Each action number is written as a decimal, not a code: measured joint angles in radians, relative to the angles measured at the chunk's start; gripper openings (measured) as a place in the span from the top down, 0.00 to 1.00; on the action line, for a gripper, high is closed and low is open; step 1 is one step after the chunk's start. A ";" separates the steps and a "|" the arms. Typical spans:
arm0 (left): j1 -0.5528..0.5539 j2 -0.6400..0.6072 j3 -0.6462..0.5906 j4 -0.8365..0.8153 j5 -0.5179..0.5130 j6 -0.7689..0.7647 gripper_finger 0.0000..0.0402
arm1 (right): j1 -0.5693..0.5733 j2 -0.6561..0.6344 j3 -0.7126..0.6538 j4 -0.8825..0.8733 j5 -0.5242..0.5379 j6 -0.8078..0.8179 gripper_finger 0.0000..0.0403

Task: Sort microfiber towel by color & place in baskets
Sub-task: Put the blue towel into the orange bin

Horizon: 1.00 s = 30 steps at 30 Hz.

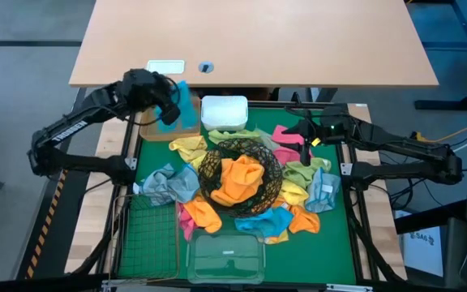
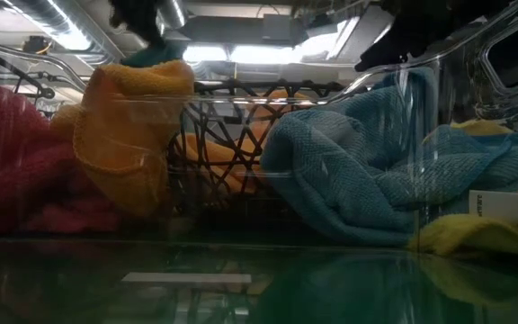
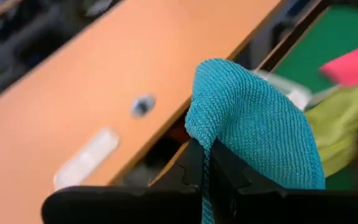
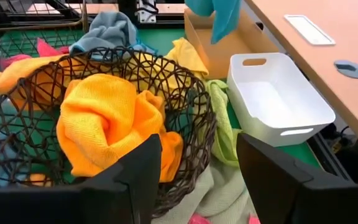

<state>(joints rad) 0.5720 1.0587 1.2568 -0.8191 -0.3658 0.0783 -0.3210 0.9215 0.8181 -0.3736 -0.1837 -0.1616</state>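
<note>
A: Bench (image 1: 148,158), green mat, centre frame?
B: Loose towels (image 1: 298,182) heaped around the black wire bowl (image 1: 270,166); orange towel (image 1: 240,180) inside it.

A: Other baskets?
B: Green mesh basket (image 1: 148,235) lower left, clear box (image 1: 225,258) bottom centre, white tub (image 1: 224,112) upper centre, tan tray (image 1: 154,130) beside it.

A: Tools?
B: Left tool (image 1: 169,104), upper left, clamped on a teal towel (image 1: 186,105) above the tan tray. Right tool (image 1: 305,139), right of centre, spread open, empty.

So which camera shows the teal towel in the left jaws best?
Left wrist: the teal towel fills the picture, pinched in the left gripper. High view shows it small above the tan tray; right wrist catches only a hanging corner.
</note>
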 joint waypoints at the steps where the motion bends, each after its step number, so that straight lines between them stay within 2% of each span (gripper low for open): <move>1: 0.019 0.002 -0.028 0.005 0.000 -0.006 1.00 | 0.000 0.000 0.000 0.003 0.000 0.000 0.49; 7: 0.130 0.002 -0.212 0.059 -0.013 -0.020 1.00 | 0.000 0.000 0.000 0.004 0.000 0.000 0.49; 17: 0.219 0.002 -0.477 0.148 -0.006 -0.027 0.99 | 0.000 0.000 0.000 0.004 0.000 0.000 0.49; 23: 0.243 0.002 -0.449 0.207 -0.004 -0.045 0.99 | 0.000 0.000 0.000 0.004 0.000 0.000 0.49; 27: 0.264 0.002 -0.440 0.269 0.059 -0.043 0.99 | 0.000 0.000 0.000 0.004 0.000 0.000 0.49; 30: 0.283 0.011 -0.448 0.269 0.057 -0.043 0.99 | 0.000 0.000 0.000 0.004 0.000 0.000 0.49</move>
<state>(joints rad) 0.8547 1.0697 0.8084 -0.5501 -0.3091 0.0350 -0.3210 0.9215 0.8181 -0.3696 -0.1837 -0.1619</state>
